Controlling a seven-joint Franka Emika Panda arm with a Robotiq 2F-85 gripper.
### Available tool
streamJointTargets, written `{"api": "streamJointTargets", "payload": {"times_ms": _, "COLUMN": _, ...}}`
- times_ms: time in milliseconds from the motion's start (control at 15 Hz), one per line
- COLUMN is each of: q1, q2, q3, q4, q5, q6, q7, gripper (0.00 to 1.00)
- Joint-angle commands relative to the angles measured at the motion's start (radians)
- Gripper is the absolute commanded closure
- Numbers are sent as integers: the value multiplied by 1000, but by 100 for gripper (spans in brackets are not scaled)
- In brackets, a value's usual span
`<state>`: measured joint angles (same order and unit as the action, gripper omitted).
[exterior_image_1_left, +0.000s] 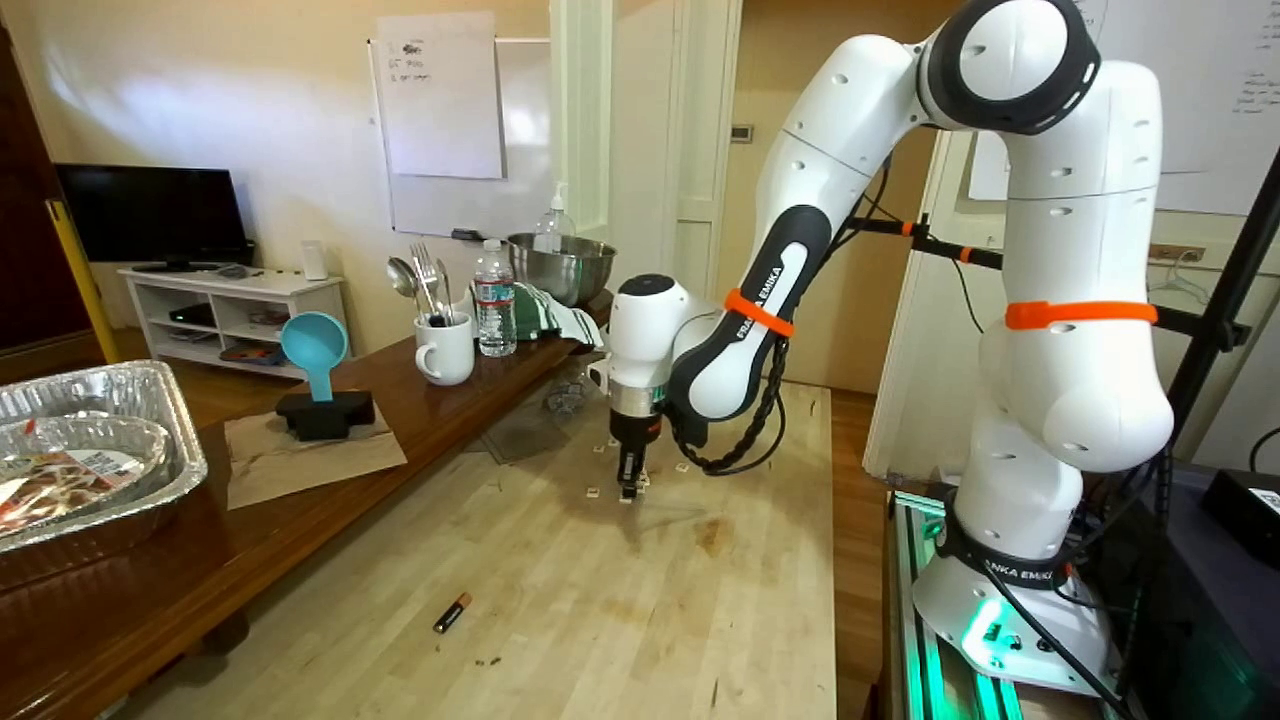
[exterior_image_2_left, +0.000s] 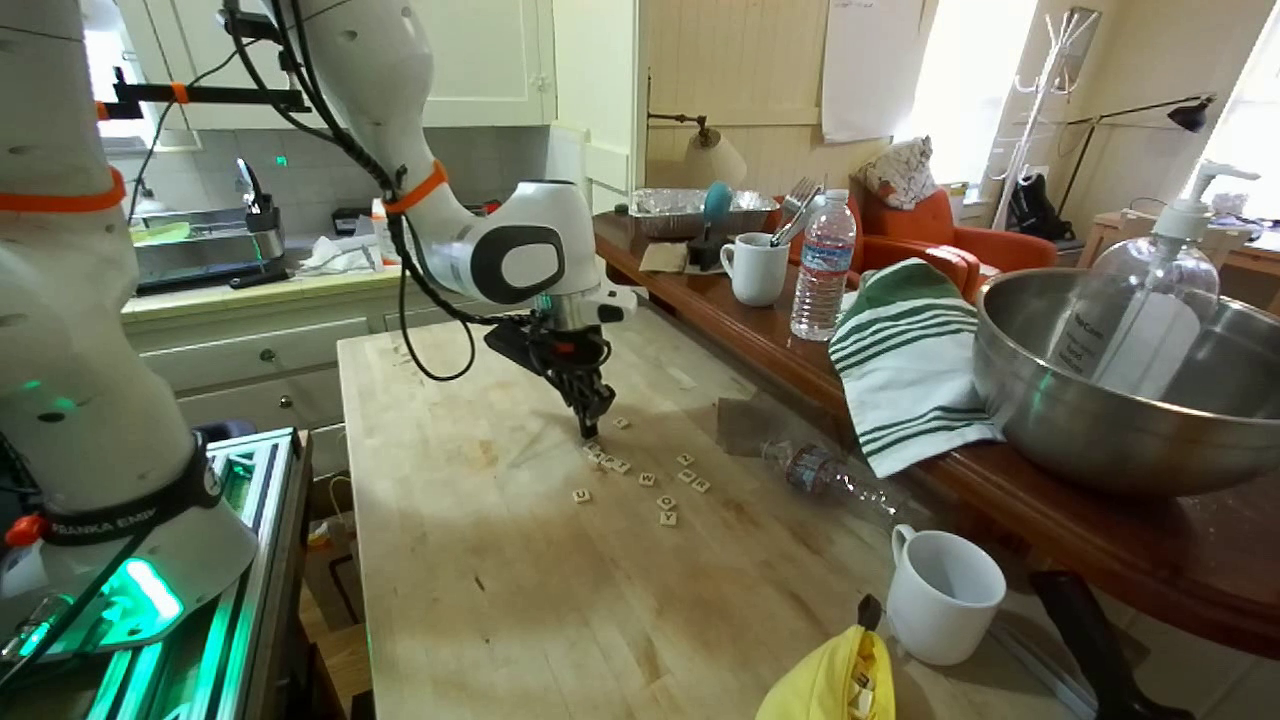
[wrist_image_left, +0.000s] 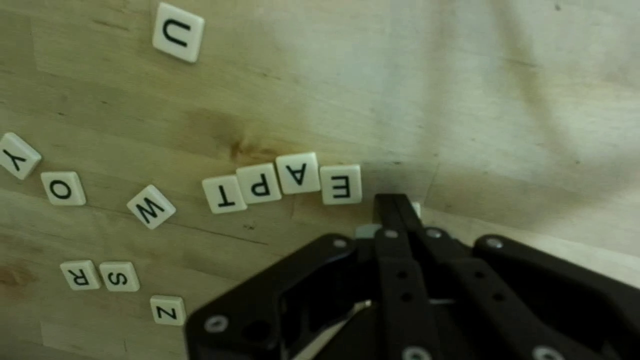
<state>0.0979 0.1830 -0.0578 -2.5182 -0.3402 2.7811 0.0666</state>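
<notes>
Our gripper (wrist_image_left: 394, 201) is closed tight, the E tile (wrist_image_left: 341, 185) toward its wrist-view nine o'clock. We judge this tile-aligning; a gentle push seems due.

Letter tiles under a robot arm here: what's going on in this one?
A robot arm has its gripper shut and low over the table, tips beside the E tile. That one ends a close row with the A tile, P tile and T tile; others, such as the U tile, lie scattered. What is behind the fingers is mostly hidden, so I can't tell whether they touch a tile.
</notes>
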Motion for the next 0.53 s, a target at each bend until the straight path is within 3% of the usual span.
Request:
{"api": "streamJointTargets", "payload": {"times_ms": 0, "q1": 4, "q2": 28, "q3": -14, "q4": -41, "q5": -36, "q6": -36, "q7": 44, "gripper": 100}}
{"api": "streamJointTargets", "payload": {"times_ms": 467, "q1": 0, "q2": 21, "q3": -20, "q4": -44, "q5": -65, "q6": -44, "q7": 57, "gripper": 100}}
